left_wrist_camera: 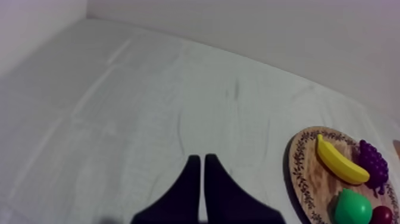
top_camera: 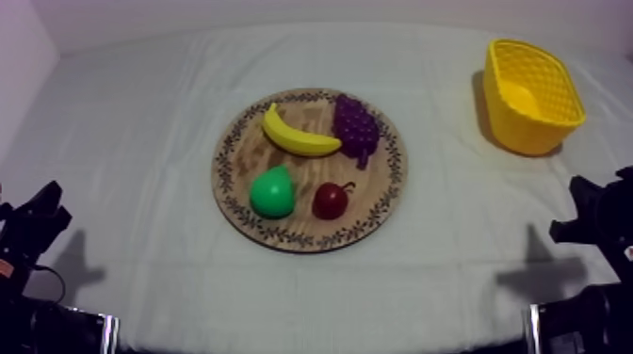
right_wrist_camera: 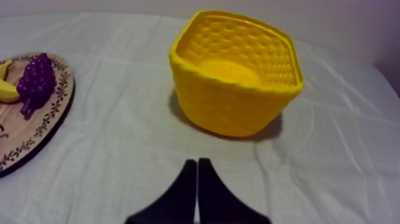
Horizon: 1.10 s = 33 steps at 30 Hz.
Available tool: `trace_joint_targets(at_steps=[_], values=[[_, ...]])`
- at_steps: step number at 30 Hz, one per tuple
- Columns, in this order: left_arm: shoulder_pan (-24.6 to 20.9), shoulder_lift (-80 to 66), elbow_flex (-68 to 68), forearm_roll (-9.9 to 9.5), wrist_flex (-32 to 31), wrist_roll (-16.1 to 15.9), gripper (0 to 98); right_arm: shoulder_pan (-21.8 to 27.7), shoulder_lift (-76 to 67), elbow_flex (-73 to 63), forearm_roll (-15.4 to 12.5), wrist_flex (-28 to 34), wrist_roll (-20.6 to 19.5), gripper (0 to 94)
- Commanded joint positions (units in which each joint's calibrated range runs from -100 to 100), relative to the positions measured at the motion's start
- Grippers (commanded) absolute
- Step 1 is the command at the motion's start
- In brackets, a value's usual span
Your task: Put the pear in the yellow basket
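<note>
Pear (top_camera: 272,192) on wooden board (top_camera: 229,160) near 7 o'clock, outer side free for approach. Small red fruit (top_camera: 330,200) just beside it at 5, banana (top_camera: 300,138) at 12, grapes (top_camera: 357,126) at 2. Yellow basket (top_camera: 527,139) well apart, 2 o'clock from board, mouth up, ready for drop. My left gripper (left_wrist_camera: 201,158) and right gripper (right_wrist_camera: 196,161) hang well above table at its left and right sides, jaws pressed together on nothing. I judge pick not yet begun. Right arm faces basket, so I'd likely send it.

No writing, label, brand, number or sign can be read anywhere; the wooden board's (top_camera: 310,170) rim carries a leaf pattern, not letters.
</note>
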Motion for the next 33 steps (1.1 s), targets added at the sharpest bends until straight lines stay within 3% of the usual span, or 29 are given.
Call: trace_joint_targets(at_steps=[1, 28, 33], values=[[0.00, -0.02, -0.05, -0.01, 0.01, 0.01, 0.1, -0.02, -0.03, 0.04, -0.02, 0.04, -0.01, 0.6], [0.00, -0.02, -0.05, -0.01, 0.01, 0.01, 0.1, -0.19, -0.03, 0.04, 0.11, 0.69, 0.46, 0.6], [0.00, -0.02, -0.05, -0.01, 0.01, -0.02, 0.1, -0.95, 0.12, -0.80, 1.35, 2.19, -2.19, 0.6]])
